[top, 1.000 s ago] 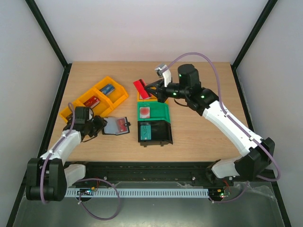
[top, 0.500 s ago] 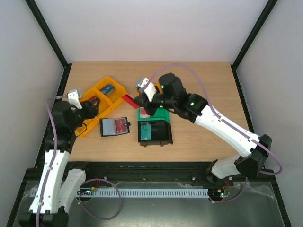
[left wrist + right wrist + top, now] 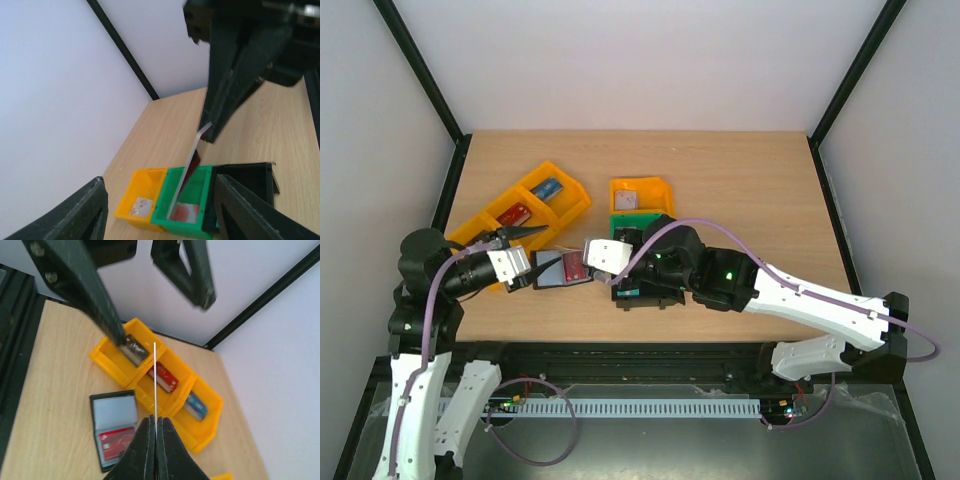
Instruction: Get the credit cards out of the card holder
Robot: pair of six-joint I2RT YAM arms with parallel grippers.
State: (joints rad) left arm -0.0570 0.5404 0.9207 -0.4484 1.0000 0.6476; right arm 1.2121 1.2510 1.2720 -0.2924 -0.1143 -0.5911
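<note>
The card holder is laid open on the table, just beside the yellow bins, and a red credit card is seen tucked inside it. A second credit card is pinched edge-on in the clenched right gripper, close by. The left gripper is held with its jaws spread wide.

Top: overhead from near edge, whole table. Wrists: low, facing each other; right shares card holder.

Wooden table, white walls
</note>
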